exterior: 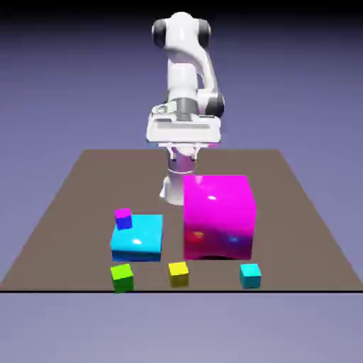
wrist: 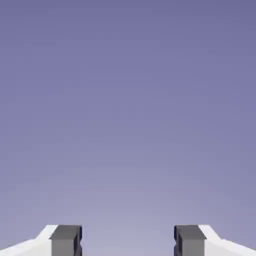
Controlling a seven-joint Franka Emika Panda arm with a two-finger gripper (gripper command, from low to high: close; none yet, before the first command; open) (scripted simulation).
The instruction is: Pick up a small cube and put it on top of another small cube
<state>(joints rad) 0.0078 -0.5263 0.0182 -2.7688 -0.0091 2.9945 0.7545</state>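
Note:
The small cyan cube (exterior: 249,275) sits near the table's front edge on the exterior view's right. The small yellow cube (exterior: 179,274) lies to its left, with a clear gap between them. My gripper (exterior: 185,150) hangs high over the back of the table, behind the big magenta cube, far from both small cubes. In the hand view the gripper (wrist: 128,240) is open: its two grey fingertips (wrist: 65,240) stand wide apart with only the plain backdrop between them. Neither cube shows in the hand view.
A large glossy magenta cube (exterior: 218,216) stands mid-table between the arm and the front row. Left of it lies a flat cyan block (exterior: 137,239) with a small magenta-and-blue cube (exterior: 123,218) on top. A lime-green cube (exterior: 122,277) sits left of the yellow one.

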